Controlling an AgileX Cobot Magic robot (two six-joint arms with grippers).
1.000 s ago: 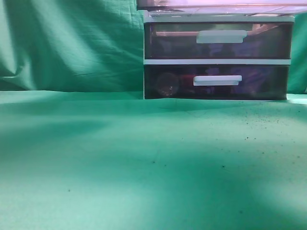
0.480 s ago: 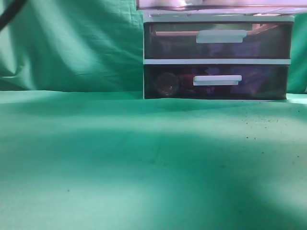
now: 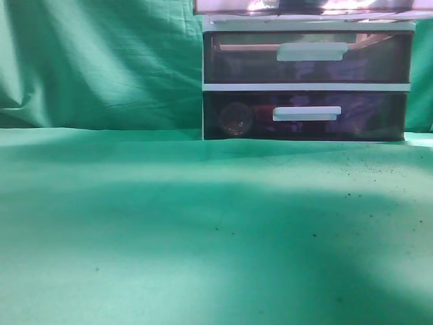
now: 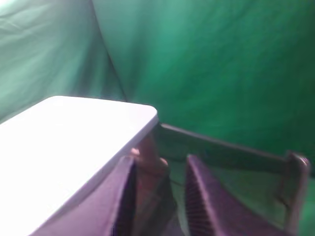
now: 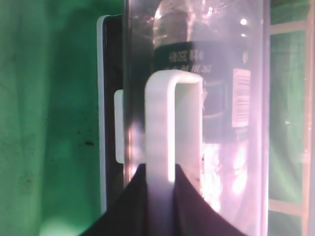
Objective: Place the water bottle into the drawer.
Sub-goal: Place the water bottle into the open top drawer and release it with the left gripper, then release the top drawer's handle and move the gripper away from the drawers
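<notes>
The water bottle (image 5: 197, 64) is clear with a dark label and lies inside the pinkish translucent drawer (image 5: 135, 73), seen through its front wall. My right gripper (image 5: 160, 177) is shut on the drawer's white bar handle (image 5: 172, 123). In the exterior view only a thin strip of this drawer (image 3: 304, 6) shows at the top edge, with dark shapes in it. Neither gripper shows there. My left gripper (image 4: 160, 196) is open beside the unit's white top (image 4: 64, 147), with a pinkish-brown corner piece (image 4: 147, 157) close to its left finger.
The white-framed unit (image 3: 308, 87) stands at the back right on green cloth (image 3: 169, 230). It has two darker drawers (image 3: 237, 57) with white bar handles. A green backdrop (image 3: 101, 61) hangs behind. A dark rim (image 4: 226, 152) runs behind the left fingers.
In the exterior view dark shapes have appeared in the top drawer strip. A dark cable seen at the top left half a second ago is gone. The shadows on the cloth have shifted.
</notes>
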